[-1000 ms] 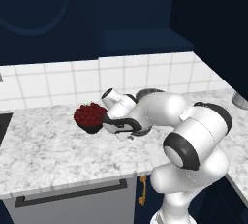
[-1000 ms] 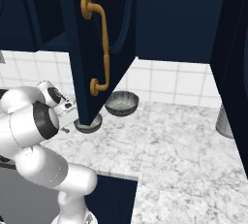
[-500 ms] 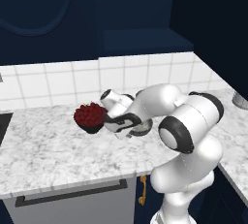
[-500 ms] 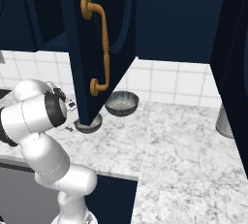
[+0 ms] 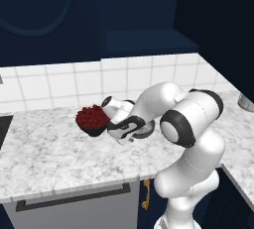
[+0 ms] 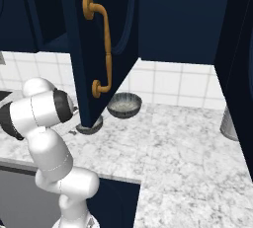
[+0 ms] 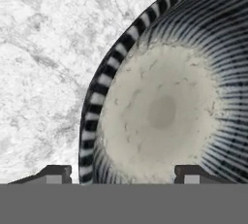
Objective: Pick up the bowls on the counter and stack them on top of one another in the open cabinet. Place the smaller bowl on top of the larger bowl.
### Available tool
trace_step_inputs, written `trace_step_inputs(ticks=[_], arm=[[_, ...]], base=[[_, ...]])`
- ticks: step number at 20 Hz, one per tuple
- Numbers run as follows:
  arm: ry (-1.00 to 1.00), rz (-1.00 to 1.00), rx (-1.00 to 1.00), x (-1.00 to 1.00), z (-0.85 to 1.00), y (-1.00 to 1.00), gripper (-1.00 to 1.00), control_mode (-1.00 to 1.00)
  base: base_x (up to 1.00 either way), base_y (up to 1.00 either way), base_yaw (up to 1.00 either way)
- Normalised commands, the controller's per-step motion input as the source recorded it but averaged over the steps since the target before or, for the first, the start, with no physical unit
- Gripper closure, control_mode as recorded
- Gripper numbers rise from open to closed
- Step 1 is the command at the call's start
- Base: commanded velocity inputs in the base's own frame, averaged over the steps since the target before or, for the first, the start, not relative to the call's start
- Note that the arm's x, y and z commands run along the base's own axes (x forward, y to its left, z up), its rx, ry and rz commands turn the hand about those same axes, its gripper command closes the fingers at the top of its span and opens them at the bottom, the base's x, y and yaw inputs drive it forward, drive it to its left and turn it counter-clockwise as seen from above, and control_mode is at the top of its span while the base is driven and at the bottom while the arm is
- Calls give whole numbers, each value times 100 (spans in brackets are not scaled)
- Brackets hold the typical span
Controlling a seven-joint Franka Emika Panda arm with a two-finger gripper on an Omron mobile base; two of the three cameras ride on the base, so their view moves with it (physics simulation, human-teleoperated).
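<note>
Marble table [image 6: 188, 158] carries two grey bowls: we hover released fingers [image 7: 121, 172] astride one rim [image 7: 92, 121]; the other [image 6: 124, 104] sits upper centre.

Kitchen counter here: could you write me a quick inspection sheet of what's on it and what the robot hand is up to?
Surface: marble counter, white tiles behind.
Job's things: one grey bowl under the hand, partly hidden by the cabinet door in the right base view; second grey bowl by the wall. Which is larger: cannot tell.
Clutter: dark bowl of red fruit; grey container.
Grippers: gripper open, straddling the bowl's rim.
Cables: nothing seen.
Surroundings: navy cabinet door, brass handle.
</note>
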Motion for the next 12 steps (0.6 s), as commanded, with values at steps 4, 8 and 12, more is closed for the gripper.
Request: trace_step_inputs(ticks=[4,8,12], arm=[[0,0,0,0,0,-1,100,-100],[-4,0,0,-1,11,-10,100,-100],[-23,0,0,-10,41,-14,100,-100]], base=[[0,0,0],[0,0,0],[0,0,0]])
